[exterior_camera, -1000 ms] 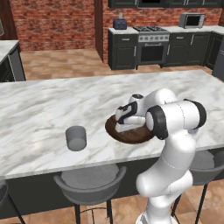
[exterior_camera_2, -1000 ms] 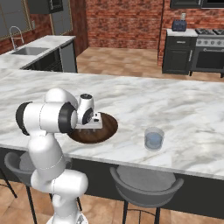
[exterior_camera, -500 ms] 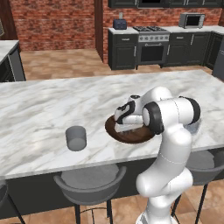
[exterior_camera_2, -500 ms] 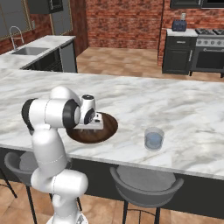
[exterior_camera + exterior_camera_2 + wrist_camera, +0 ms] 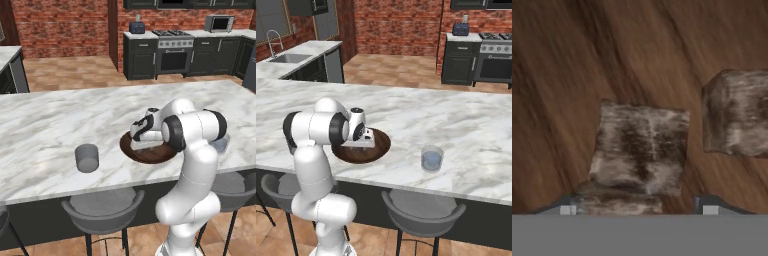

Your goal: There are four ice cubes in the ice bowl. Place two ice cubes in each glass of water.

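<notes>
The pincer point(image 5: 639, 210) straddles one ice cube point(image 5: 639, 150), another cube point(image 5: 737, 112) beside it.

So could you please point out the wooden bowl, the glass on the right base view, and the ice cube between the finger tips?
wooden bowl point(image 5: 381, 145): right base view, bare right rim.
glass point(image 5: 432, 158): right base view, middle of its wall.
ice cube point(image 5: 639, 147): hand view, centre of its top face.

Arm rises from the base, bends at the elbow and folds forward and down over the counter. Gripper point(image 5: 638, 210) points downward, close to the surface beneath; fingertips point(image 5: 568, 210) stand apart, jaws parted.
</notes>
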Controlling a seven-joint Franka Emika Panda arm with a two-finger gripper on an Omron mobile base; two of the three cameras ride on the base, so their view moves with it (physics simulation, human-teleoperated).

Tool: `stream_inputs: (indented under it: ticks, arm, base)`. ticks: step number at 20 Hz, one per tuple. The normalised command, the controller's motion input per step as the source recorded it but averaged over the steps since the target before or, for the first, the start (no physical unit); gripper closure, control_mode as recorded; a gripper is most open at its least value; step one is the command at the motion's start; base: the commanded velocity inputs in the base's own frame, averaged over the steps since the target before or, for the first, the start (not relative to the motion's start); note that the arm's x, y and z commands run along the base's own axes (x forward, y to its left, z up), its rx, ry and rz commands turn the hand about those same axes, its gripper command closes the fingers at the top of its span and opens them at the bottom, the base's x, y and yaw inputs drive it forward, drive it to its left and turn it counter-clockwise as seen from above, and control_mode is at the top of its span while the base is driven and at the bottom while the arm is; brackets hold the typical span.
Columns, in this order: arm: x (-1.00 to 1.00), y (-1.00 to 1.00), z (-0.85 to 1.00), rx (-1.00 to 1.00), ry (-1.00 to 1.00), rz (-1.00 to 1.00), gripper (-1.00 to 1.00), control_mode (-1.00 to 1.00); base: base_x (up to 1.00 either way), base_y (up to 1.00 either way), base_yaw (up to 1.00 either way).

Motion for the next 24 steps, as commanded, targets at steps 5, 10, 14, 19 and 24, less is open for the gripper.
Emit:
stream_inputs:
  ticks: [5,10,14,19,24]
  arm:
    - [0.00,0.01,-0.33,0.00,0.01,-0.08,1.00,-1.00]
    - [-0.02,0.00,-0.21,0.00,0.01,-0.10,1.00,-1.00]
    - [-0.35,-0.01,0.02,0.00,0.03,-0.14,1.00,-1.00]
    - [-0.84,-0.04,0.65,0.00,0.04,-0.23,1.00,-1.00]
    - [-0.49,-0.14,0.70,0.00,0.06,-0.30,1.00,-1.00]
  base:
    - [0.00,0.00,0.00]
    - [0.00,0.00,0.00]
    - [0.00,0.00,0.00]
    - [0.00,0.00,0.00]
    - [0.00,0.00,0.00]
